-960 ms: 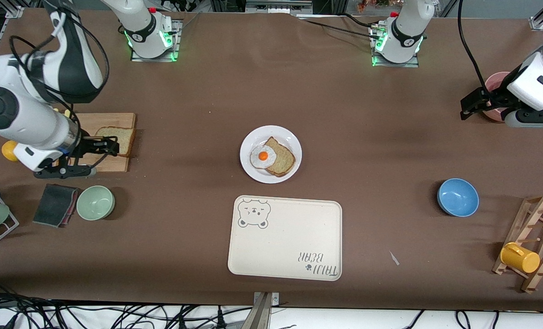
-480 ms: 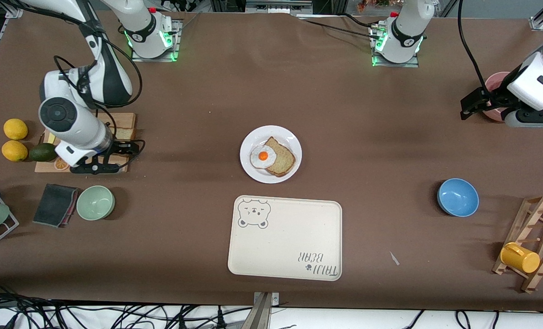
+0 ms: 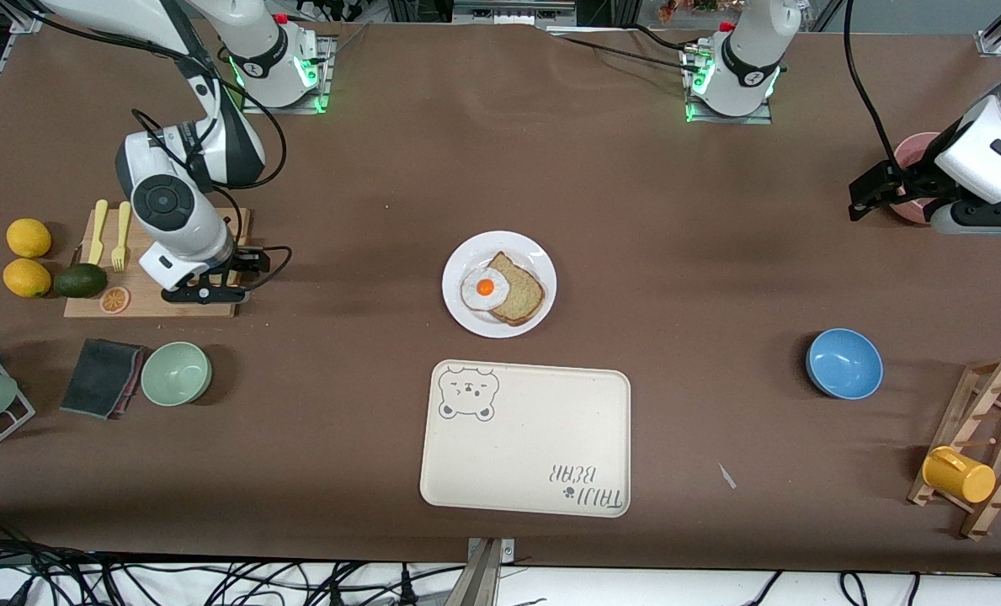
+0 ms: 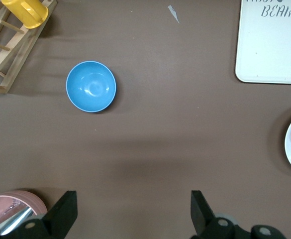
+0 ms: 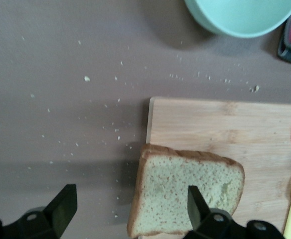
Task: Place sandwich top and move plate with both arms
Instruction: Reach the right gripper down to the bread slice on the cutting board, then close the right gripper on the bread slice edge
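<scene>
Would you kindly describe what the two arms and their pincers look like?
Both arms are white with rounded jointed segments, black bands at the joints and looping black cables. Their bases glow green. The right arm shows a round dark grey cap on one joint. The left pincer and the right pincer are black, each with two blocky fingers.

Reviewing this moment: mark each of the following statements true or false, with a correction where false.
1. The sandwich top lies on the wooden cutting board. True.
2. The right gripper is shut on the bread. False: its fingers stand open over the slice.
3. The plate holds a fried egg on a bread slice. True.
4. The plate sits on the bear tray. False: it rests on the table, farther from the front camera than the tray.
5. The left gripper is open, waiting near the pink bowl. True.
</scene>
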{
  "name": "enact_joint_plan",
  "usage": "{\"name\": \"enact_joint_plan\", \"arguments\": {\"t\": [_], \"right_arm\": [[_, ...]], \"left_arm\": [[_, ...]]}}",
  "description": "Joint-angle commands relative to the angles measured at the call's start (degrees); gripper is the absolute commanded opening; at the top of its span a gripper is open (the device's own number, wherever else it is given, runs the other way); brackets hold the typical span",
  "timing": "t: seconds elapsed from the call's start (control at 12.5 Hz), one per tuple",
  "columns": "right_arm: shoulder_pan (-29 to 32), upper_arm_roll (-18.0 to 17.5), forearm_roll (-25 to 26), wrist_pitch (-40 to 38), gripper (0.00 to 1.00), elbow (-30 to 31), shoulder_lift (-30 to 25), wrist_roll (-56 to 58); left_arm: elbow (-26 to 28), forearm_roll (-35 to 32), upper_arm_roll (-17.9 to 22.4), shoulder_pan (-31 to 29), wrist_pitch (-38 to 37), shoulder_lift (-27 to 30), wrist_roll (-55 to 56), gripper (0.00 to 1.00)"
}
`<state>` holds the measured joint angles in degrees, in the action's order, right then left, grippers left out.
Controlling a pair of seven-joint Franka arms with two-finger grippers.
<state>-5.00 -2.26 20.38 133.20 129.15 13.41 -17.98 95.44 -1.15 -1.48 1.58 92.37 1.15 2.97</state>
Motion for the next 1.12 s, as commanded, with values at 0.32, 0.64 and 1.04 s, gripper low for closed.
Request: {"name": "enact_joint_plan", "arguments": {"t": [0.32, 0.64, 1.04], "right_arm": [[0.1, 2.1, 4.0, 5.4, 0.82, 4.0, 0.6, -2.1], [0.1, 3.0, 4.0, 7.5, 0.64, 4.6, 2.1, -2.2], [0.1, 3.0, 4.0, 7.5, 0.43, 5.5, 2.3, -3.9]], "left_arm": [[0.4, -1.1, -0.5, -0.5, -0.4, 1.0, -0.2, 1.00], [0.4, -1.1, -0.5, -0.5, -0.4, 1.0, -0.2, 1.00], [0.4, -1.1, -0.5, -0.5, -0.4, 1.0, -0.2, 1.00]]}}
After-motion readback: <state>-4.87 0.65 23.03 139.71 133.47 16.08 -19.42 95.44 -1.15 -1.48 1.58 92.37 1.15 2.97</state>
